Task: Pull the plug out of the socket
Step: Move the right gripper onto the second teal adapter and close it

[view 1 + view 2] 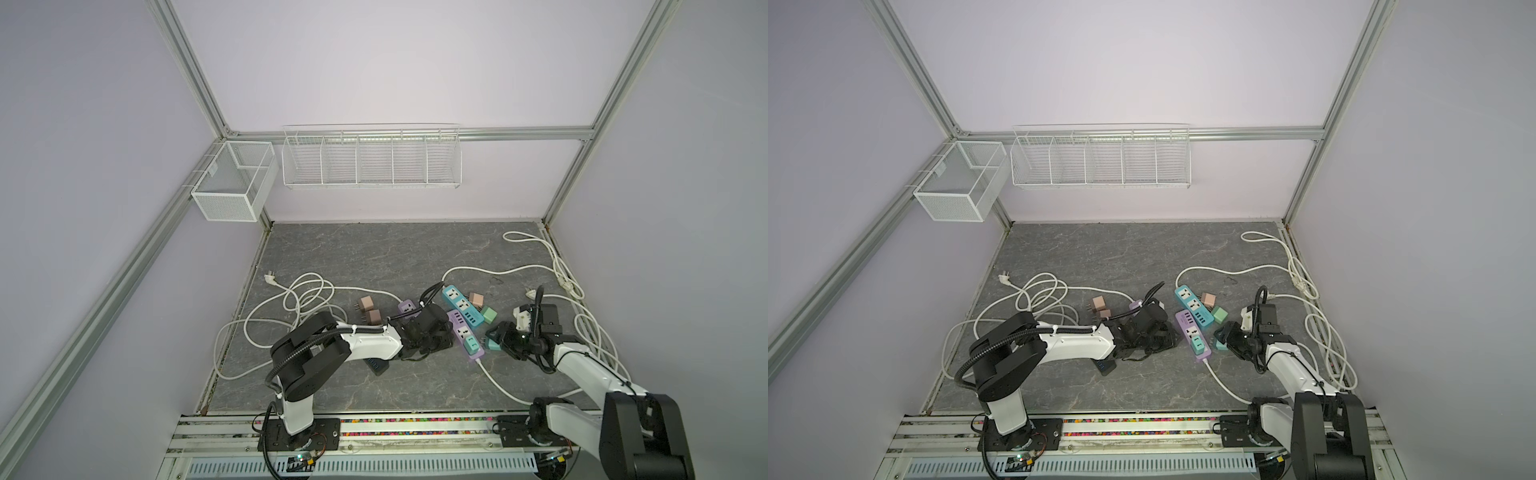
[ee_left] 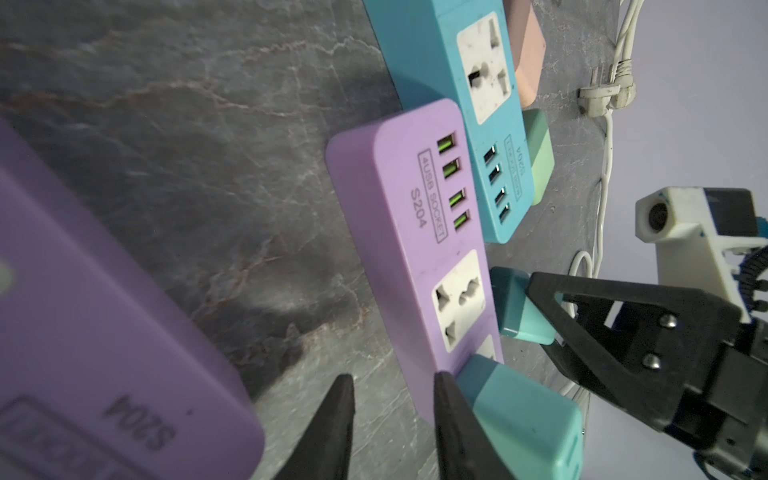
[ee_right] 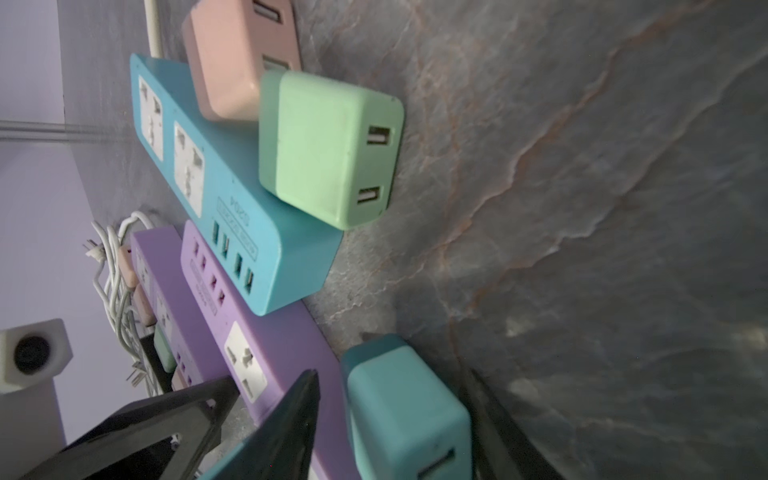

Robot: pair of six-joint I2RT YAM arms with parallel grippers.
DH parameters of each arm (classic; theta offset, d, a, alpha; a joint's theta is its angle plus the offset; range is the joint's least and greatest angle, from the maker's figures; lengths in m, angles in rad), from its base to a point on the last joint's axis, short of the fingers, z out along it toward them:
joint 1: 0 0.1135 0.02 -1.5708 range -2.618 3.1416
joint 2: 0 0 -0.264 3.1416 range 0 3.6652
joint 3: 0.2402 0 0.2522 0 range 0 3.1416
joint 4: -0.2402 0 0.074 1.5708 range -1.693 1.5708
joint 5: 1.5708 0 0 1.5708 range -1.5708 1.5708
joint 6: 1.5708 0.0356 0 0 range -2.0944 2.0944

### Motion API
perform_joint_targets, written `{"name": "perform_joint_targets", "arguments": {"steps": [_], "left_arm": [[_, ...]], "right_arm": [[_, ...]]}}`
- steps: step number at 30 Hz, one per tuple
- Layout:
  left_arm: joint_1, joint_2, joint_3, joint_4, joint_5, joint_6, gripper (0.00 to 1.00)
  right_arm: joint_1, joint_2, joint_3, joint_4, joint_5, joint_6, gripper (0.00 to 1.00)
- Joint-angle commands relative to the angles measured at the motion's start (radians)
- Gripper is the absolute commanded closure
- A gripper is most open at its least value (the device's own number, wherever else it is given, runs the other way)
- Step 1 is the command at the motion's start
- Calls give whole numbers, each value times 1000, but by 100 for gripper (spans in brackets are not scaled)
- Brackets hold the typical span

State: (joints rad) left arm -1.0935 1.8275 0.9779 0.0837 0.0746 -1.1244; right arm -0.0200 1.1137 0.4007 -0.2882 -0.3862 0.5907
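My right pincer stands open around a loose teal plug. The plug lies on the grey tabletop between the pincer's fingers, with a gap showing on one side. A purple power strip runs just beside that pincer. A second teal plug sits in the strip's end socket, just beside one finger of my left pincer. That pincer's jaws are slightly parted over bare tabletop. A blue power strip lies beyond both pincers.
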Motion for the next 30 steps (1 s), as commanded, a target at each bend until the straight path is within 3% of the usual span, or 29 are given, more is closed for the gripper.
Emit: {"name": "perform_joint_targets", "arguments": {"steps": [1,10,13,24,30], "left_arm": [[-2,14,30,-4,-25,-10,65],[1,1,48,-20,-36,-2,63],[10,6,62,-23,-28,2,62],[52,36,68,45,16,-19,60],[55,85,124,40,40,-17,59]], "right_arm": [[-6,-33,32,-105,73,-14,33],[22,-137,117,-260,149,-41,10],[69,-168,158,-313,172,-57,6],[331,-218,343,-576,351,-103,7],[455,-205,370,-615,406,-73,11]]}}
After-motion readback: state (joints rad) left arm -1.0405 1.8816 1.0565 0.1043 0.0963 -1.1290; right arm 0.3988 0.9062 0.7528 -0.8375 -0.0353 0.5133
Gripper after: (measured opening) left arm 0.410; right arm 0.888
